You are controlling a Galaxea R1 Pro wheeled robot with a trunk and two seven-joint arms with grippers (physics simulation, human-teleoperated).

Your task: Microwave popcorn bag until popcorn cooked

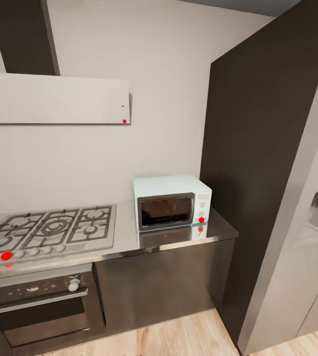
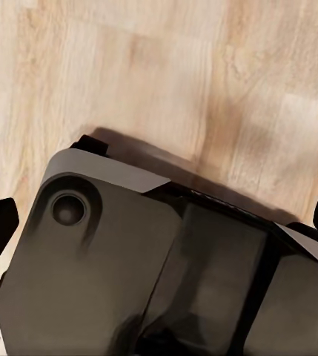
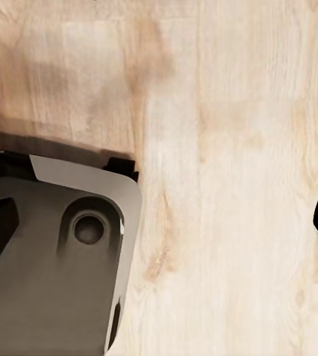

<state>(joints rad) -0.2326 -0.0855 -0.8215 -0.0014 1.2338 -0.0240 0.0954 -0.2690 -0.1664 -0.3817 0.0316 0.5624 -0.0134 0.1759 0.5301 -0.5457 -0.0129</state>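
On the grey table (image 1: 129,232), beside the hob (image 1: 50,230), the microwave (image 1: 171,201) sits with its door closed against the tall dark cabinet (image 1: 262,163), popcorn bag unseen, while both pincers, fingertips spread wide and empty, hang over the wood floor (image 3: 233,148) for travel.

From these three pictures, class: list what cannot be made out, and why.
- Microwave interior: head view, dark glass door hides it.
- Oven: head view, cut off by the left and bottom edges.
- Left end effector and right end effector: wrist views, edges cut the fingertips.
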